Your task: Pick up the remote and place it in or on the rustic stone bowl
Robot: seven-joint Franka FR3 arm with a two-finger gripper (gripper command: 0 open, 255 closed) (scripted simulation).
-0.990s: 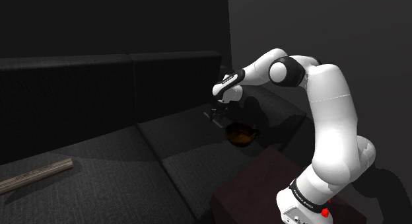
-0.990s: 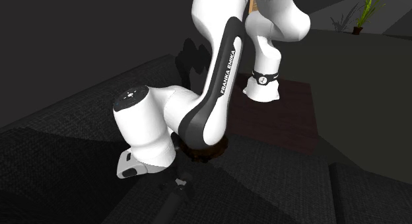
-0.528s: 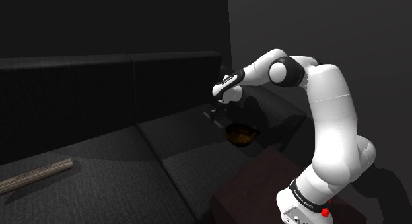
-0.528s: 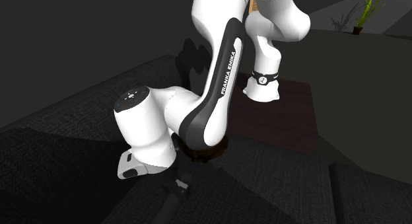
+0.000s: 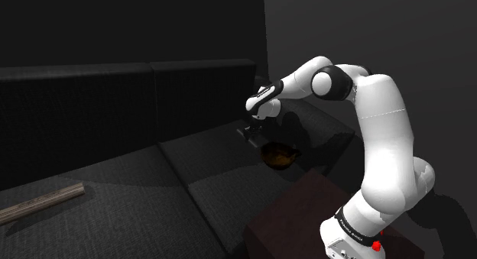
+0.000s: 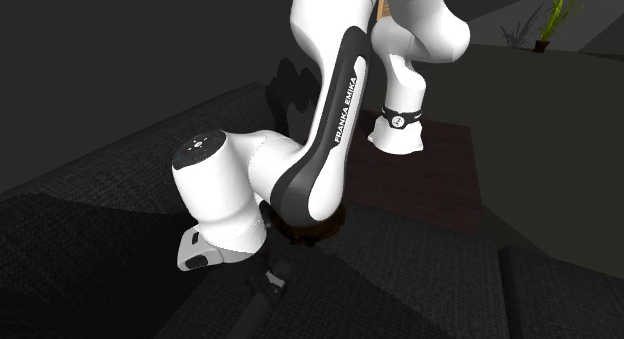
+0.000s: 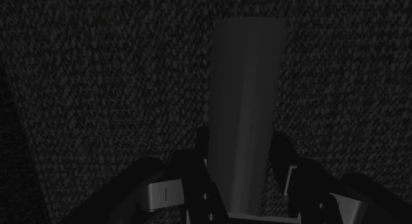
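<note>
Jaws straddle remote (image 7: pixel 244 90) (grey), brown bowl (image 5: pixel 278 155) nearby

Dim light; dark fabric sofa (image 5: pixel 137 196); potted plant (image 6: pixel 553 22).

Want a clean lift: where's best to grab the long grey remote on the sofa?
Take the long grey remote across its narrow width, by its two long sides, from straight above: it lies flat on the dark fabric sofa cushion, leaving only those sides free.
</note>
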